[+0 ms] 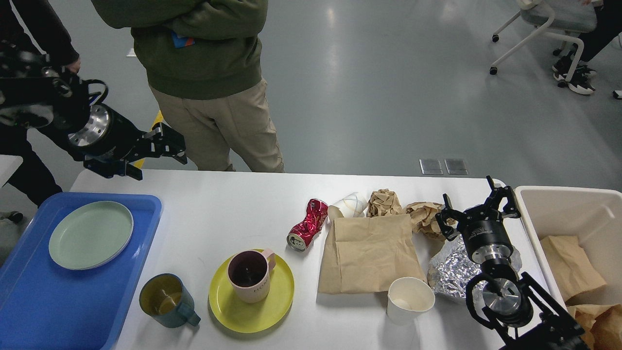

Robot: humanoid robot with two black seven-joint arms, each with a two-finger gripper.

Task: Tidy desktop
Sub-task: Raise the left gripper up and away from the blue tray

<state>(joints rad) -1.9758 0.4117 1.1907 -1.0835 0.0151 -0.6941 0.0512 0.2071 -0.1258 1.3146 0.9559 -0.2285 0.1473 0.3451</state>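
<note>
The desktop [218,209] fills the lower half of our view, bearing dishes toward 8 o'clock and rubbish toward 4 o'clock. Our left gripper [167,146] hangs above the table's far-left corner at 10 o'clock, holding nothing; its fingers stand wide apart. Our right gripper [478,204] sits at 4 o'clock with fingers spread wide and empty, just above the foil [449,272].

We judge the pink mug [250,274] and yellow plate [252,291] hard, smooth and breakable; the mug is best taken by its rim or handle, and lifted off before the plate. The teal mug [167,301] likewise, by the rim. The can [306,225], brown bag [371,253], paper wads [384,201] and white cup [409,299] look light and crushable, so any pinch across a fold or wall should do.

The bin [563,204] at 3 o'clock and the tray [58,301] at 8 o'clock are both cut off by the frame. The foil is partly hidden behind our right arm, and what lies under the bag we cannot see.
</note>
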